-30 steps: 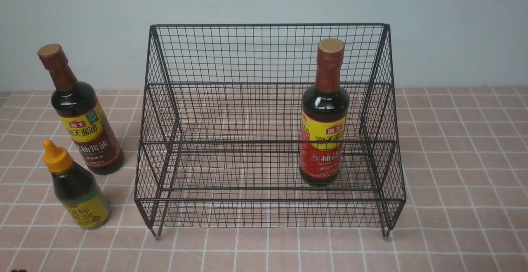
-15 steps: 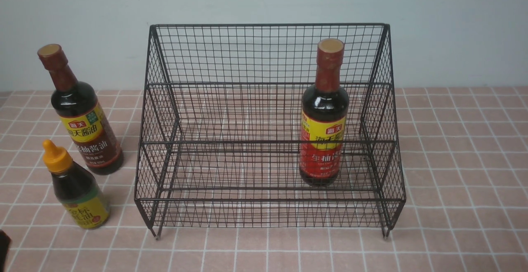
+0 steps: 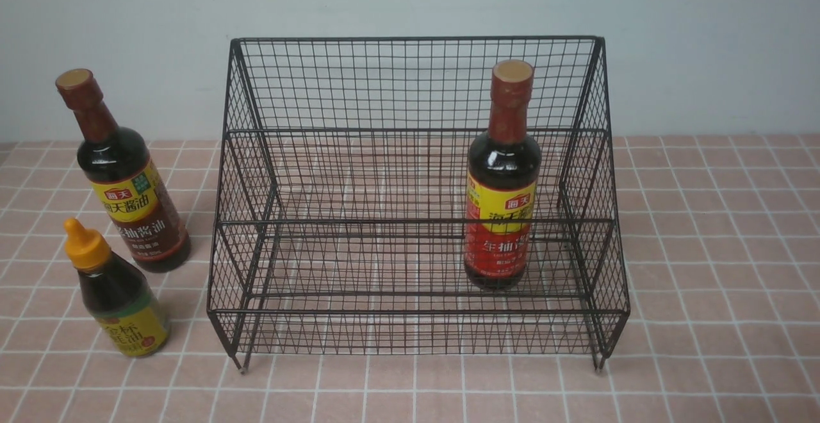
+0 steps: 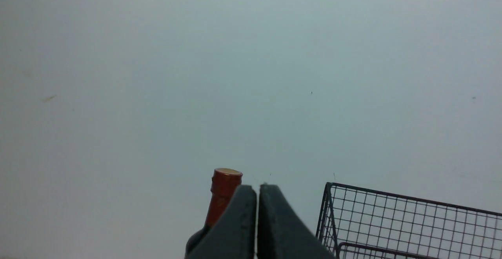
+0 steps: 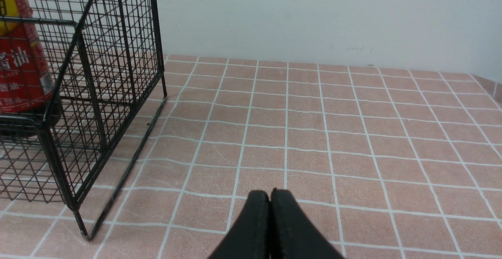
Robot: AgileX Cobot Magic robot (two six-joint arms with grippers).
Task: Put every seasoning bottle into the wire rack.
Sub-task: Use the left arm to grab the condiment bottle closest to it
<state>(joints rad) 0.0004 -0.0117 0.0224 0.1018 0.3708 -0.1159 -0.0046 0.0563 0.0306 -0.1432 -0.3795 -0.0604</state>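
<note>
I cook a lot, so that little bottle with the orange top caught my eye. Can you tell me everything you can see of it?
The small bottle is short and round-shouldered, with a pointed orange nozzle cap, a body dark with sauce, and a yellow-green label with red characters. It stands upright on the pink tiled table, outside the wire rack, off its front left corner, just in front of a tall bottle. Whether those two touch is unclear. Nothing else touches it.

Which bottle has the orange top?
The short bottle, left of the wire rack. The tall bottle behind it and the tall bottle inside have brown-red caps.
</note>
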